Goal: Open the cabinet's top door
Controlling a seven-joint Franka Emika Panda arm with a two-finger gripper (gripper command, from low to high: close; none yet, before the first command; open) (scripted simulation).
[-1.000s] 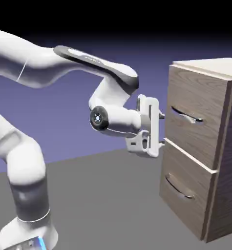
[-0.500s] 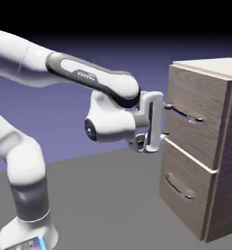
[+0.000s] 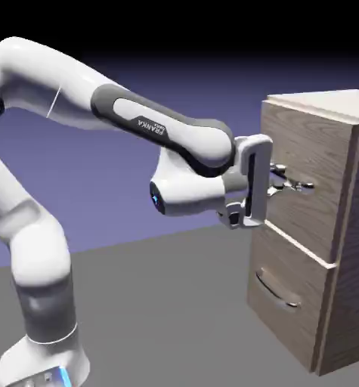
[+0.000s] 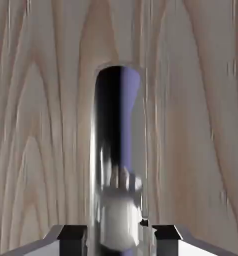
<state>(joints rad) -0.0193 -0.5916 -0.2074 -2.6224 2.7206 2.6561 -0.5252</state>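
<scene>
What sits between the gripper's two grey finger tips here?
The top door's curved silver bar handle fills the gap between the fingertips of the gripper, seen in the hand view against wood grain.

Silver handle (image 4: 115, 165) between tool (image 4: 118, 240) tips — wood-grain top door (image 4: 40, 125) behind

You only get part of the cabinet (image 3: 318, 227) — its right side runs off the exterior frame. The hand view's bottom edge cuts the handle (image 4: 115, 165) and the gripper (image 4: 119, 240) — only finger stubs show.

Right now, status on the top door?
Gripper shut on top door handle. Top door not yet open. Nothing in the way.
</scene>
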